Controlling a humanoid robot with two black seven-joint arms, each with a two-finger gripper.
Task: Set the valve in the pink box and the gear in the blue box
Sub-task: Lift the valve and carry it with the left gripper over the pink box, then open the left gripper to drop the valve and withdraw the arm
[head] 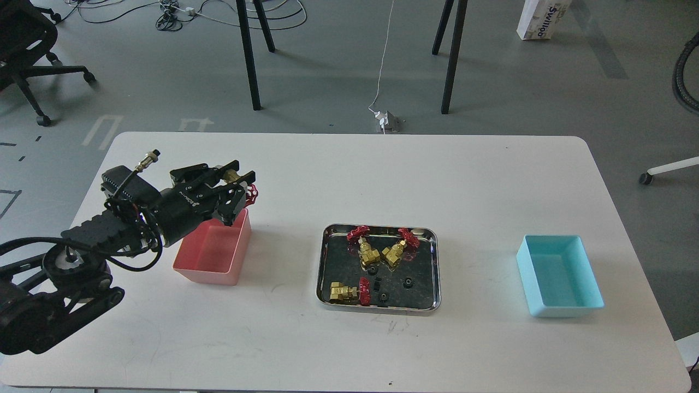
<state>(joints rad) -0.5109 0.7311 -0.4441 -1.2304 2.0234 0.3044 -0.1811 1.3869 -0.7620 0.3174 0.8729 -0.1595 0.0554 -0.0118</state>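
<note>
The valve (243,184) is sitting clamped in the left gripper (240,188), red handwheel pointing right, hanging over the pink box's (210,262) far rim, so release is needing a slight nearward shift.

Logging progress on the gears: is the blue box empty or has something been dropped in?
Empty. The blue box shows only bare turquoise floor, and four small black gears lie in the steel tray.
</note>
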